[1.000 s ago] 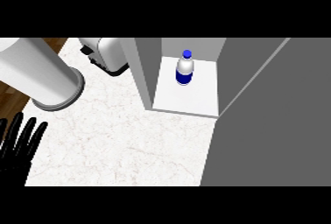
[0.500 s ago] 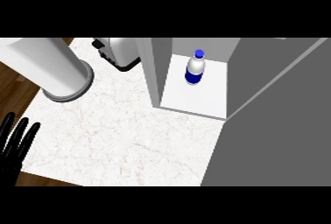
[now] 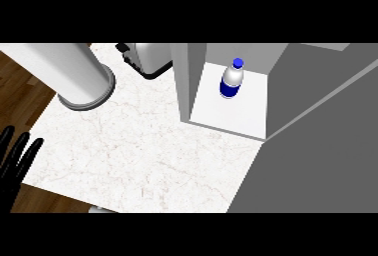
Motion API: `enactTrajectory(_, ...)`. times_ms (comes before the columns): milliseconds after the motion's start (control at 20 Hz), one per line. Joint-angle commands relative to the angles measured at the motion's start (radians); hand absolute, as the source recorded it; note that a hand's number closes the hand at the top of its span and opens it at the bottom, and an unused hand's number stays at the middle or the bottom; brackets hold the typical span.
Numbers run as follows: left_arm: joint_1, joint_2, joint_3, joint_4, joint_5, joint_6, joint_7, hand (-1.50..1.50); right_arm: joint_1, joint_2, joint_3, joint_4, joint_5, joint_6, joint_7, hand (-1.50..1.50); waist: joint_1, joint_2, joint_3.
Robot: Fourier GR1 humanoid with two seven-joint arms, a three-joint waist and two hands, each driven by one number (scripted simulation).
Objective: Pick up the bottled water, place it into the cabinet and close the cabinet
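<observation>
The water bottle, clear with a blue cap and blue label, stands upright on the white shelf inside the grey cabinet. No hand touches it. A large grey panel, seemingly the cabinet door, fills the right side and lower right of the head view. My left hand shows at the left edge, fingers straight and pointing up, holding nothing and far from the bottle. My right hand is out of view.
A wide white cylinder stands on the marble counter at the upper left. A toaster-like appliance sits behind, next to the cabinet's left wall. Wooden floor shows past the counter's left edge.
The view has swung, so the counter and cabinet sit more tilted in the picture. The left hand has slid further toward the left edge. The bottle stays on the shelf.
</observation>
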Motion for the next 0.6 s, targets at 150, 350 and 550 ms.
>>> enactTrajectory(150, -0.004, 0.017, 0.017, 0.013, 0.009, -0.012, 0.009, -1.50, -0.111, 0.021, 0.111, -0.027, 0.016, 0.027, 0.118, 1.50, -0.001, 0.002, -0.003)
enactTrajectory(350, -0.008, 0.026, 0.028, 0.024, 0.018, -0.019, 0.014, -1.50, -0.150, 0.008, 0.093, -0.019, 0.017, 0.040, 0.128, 1.50, 0.002, 0.003, -0.006)
enactTrajectory(550, -0.005, 0.022, 0.029, 0.031, 0.021, -0.037, 0.007, -1.50, -0.167, 0.037, 0.080, -0.006, -0.003, 0.018, 0.125, 1.50, -0.001, 0.005, -0.006)
